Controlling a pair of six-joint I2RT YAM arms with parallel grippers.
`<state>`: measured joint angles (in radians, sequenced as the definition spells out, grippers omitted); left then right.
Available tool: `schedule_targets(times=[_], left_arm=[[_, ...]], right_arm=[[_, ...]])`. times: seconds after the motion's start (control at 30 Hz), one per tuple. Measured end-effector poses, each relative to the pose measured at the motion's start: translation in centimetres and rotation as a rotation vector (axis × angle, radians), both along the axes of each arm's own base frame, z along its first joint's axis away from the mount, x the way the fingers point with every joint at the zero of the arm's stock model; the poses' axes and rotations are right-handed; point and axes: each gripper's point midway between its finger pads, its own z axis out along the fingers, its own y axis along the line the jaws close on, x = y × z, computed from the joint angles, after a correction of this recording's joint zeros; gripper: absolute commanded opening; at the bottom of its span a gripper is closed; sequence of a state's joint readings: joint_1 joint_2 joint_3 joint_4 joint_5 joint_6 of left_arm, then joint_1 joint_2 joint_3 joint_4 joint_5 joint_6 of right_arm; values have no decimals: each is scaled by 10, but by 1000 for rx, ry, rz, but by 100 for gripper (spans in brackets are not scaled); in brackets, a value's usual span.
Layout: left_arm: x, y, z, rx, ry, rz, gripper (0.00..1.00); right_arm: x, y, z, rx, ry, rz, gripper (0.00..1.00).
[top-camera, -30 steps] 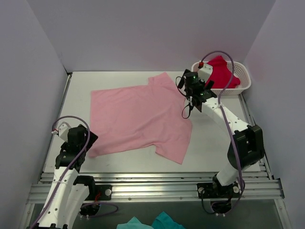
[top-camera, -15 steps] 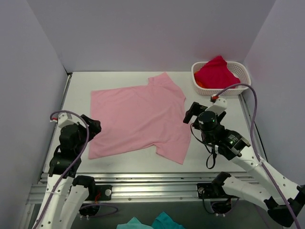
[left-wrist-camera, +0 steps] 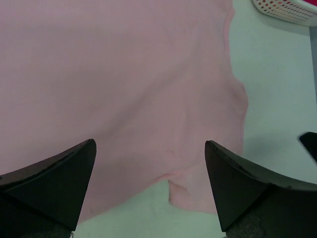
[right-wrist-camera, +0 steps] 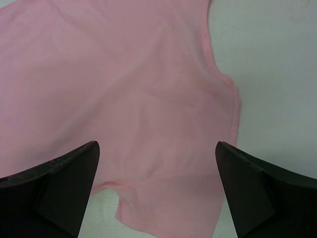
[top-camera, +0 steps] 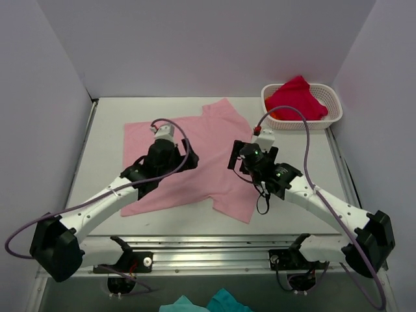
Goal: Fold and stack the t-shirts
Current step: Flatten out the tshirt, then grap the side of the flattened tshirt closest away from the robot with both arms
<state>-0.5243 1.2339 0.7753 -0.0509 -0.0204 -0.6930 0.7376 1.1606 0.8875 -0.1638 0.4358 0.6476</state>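
Observation:
The light pink t-shirt (top-camera: 208, 136) lies spread flat on the table (top-camera: 104, 130), one sleeve toward the near edge. The crimson t-shirt (top-camera: 294, 97) sits bunched in the white basket (top-camera: 333, 114) at the back right. My left gripper (top-camera: 188, 159) hovers over the middle of the pink t-shirt, open and holding nothing. My right gripper (top-camera: 235, 157) hangs open over its right side, facing the left one. In the left wrist view the gripper (left-wrist-camera: 151, 168) stands wide above the pink t-shirt (left-wrist-camera: 124, 74) near the sleeve notch. In the right wrist view the gripper (right-wrist-camera: 156, 163) spans the pink t-shirt (right-wrist-camera: 124, 74) the same way.
Grey walls close in the table on three sides. A metal rail (top-camera: 214, 250) runs along the near edge. Teal cloth (top-camera: 201, 303) shows below the rail. The basket's corner (left-wrist-camera: 287, 10) shows at the top right of the left wrist view.
Both arms have swung in over the pink t-shirt. The left came from the table's left edge, and the right came from the basket by way of the near right.

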Motion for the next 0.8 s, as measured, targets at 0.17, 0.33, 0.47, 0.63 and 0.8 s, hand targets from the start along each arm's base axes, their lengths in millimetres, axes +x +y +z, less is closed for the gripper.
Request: schedule_targets(times=[0.17,0.33,0.47,0.63,0.8], left_arm=[[-49,-50,89,147,-115,85,93],[-93,13,25,327,17,254,93],[-132,66,-62,550,178,293,93],[-150,85,-82,574,231,328,93],[-150,83,-71,487,219,359,93]], right_arm=[[1,-5,-33,-7,91,-21,100],[-54,-47,-111,58,310,-66,100],[-90,-32,-123,129,375,-4,99],[-110,-15,-129,198,411,40,97],[-133,-11,-152,213,485,40,96]])
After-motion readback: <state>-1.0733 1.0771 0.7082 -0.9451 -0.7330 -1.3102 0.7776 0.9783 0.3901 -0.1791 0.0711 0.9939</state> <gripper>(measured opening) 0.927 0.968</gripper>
